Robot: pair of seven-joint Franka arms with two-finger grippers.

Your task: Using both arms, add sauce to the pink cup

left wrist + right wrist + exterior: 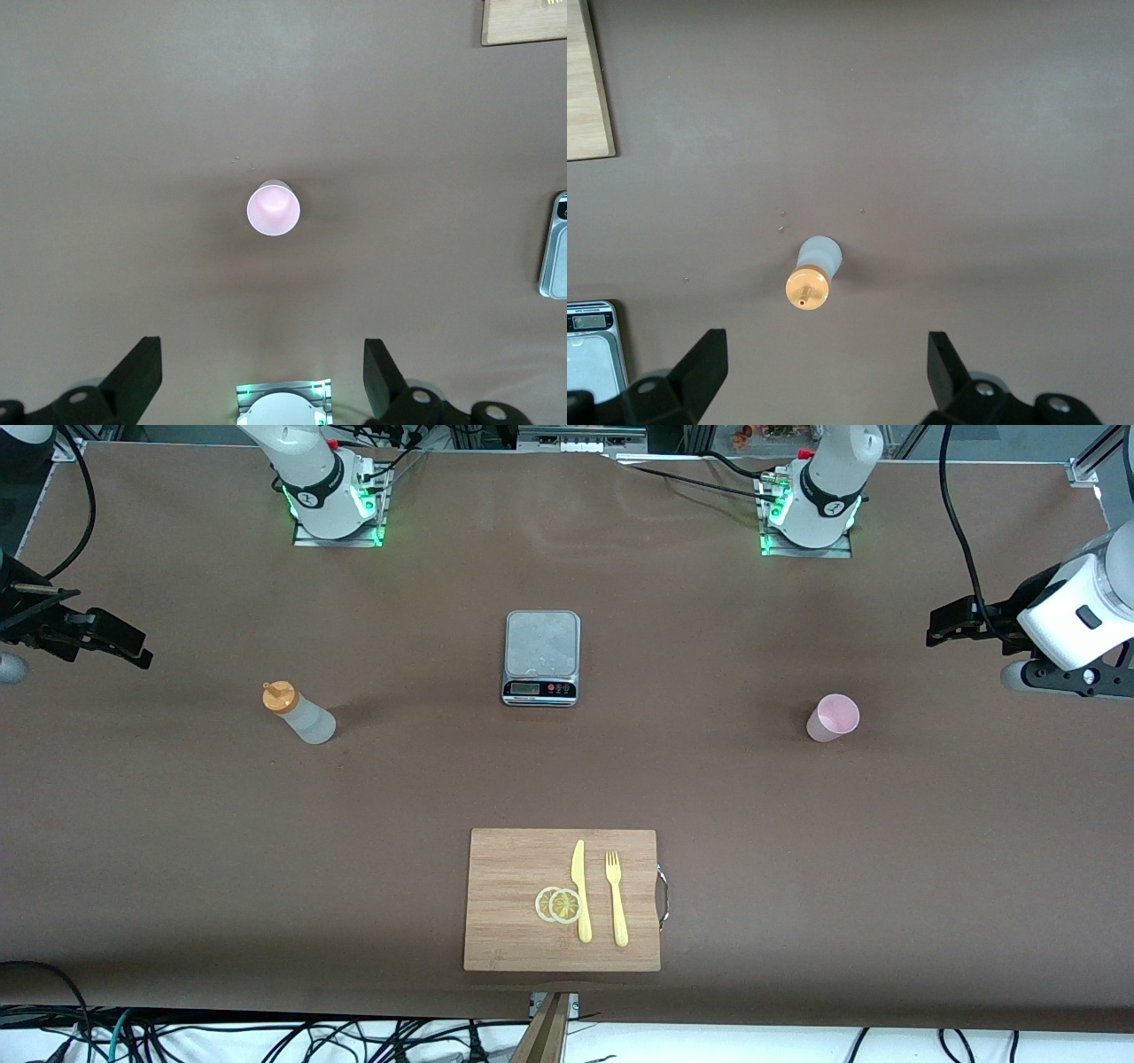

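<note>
Front view, right tool (133, 651) cut off

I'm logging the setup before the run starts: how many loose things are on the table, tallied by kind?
Squeeze bottle: 1
Pink cup: 1
Kitchen scale: 1
Cutting board: 1
Yellow knife: 1
Yellow fork: 1
Lemon slices: 2
Total: 8

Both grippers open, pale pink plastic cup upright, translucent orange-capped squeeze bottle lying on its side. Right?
Not quite: the translucent orange-capped squeeze bottle stands upright, as the front view shows. Left gripper and right gripper are open; the pale pink plastic cup is upright.
</note>
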